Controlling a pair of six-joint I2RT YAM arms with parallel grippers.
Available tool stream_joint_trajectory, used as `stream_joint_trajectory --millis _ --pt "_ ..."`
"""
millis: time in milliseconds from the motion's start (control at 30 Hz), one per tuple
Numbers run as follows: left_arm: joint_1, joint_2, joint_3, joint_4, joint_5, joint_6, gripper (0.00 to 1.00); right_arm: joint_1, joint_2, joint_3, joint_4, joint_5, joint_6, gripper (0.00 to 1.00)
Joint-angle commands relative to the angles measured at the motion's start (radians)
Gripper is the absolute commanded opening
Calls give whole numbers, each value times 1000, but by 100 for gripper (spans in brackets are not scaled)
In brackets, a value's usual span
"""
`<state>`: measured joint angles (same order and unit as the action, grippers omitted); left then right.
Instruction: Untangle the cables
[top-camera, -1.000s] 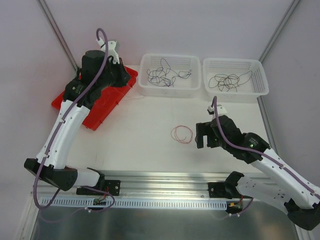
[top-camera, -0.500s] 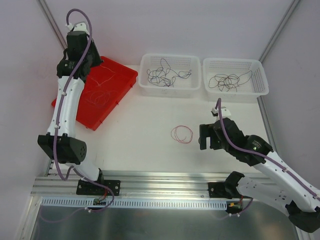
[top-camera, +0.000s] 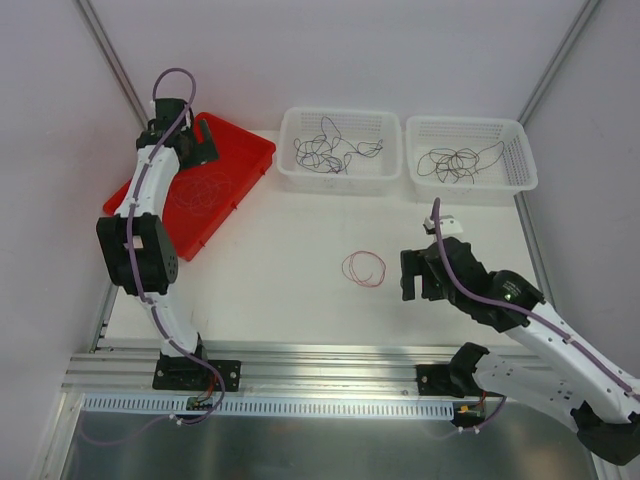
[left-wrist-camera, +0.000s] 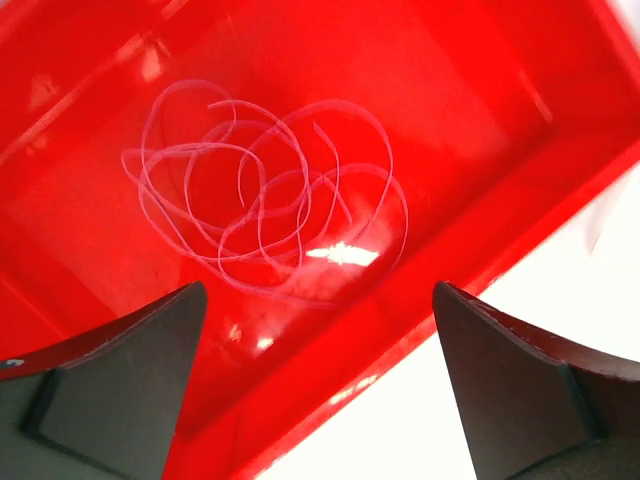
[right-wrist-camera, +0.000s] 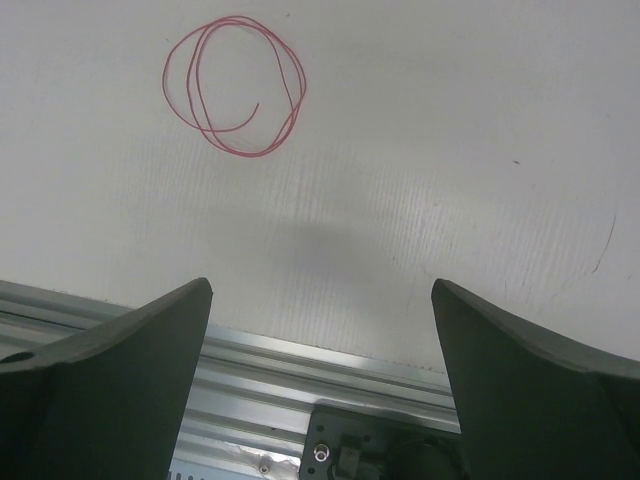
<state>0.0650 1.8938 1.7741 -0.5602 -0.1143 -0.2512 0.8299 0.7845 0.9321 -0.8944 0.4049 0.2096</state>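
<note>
Left tool (left-wrist-camera: 318, 300) swung over red tray (left-wrist-camera: 480, 120), spread like right tool (right-wrist-camera: 320, 290); wrist shows pink cables (left-wrist-camera: 265, 215).

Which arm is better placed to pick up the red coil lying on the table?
Right. The right gripper, open, sits just beside the coil on the table, and the coil shows in its wrist view. The left gripper is far off, over the red tray.
</note>
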Motion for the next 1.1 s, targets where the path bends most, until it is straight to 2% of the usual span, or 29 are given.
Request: stream_joint_trajectory --millis 0,167,367,533,667,800,933,1067 --pt "-7 -154 -68 11 50 1 99 0 18 -21 20 9 22 97" --pt "-7 -337 -260 13 113 -14 99 -3 70 -35 68 31 95 97" --pt "-7 -605 -505 11 240 -36 99 -12 150 -22 144 -25 73 99" --pt "-7 -860 -715 11 294 -48 99 -41 231 -36 232 -35 44 82" --pt "-7 -1040 -858 20 361 -22 99 -101 315 -41 301 -119 -48 70" --pt "-7 -1113 -1046 91 450 -36 99 -146 413 -15 343 -133 -156 60" --pt "-10 -1142 -1130 124 485 -37 99 -233 507 -9 417 -269 -200 52" --pt "-11 -1155 -1168 163 462 -34 99 -258 637 42 445 -323 -251 47"
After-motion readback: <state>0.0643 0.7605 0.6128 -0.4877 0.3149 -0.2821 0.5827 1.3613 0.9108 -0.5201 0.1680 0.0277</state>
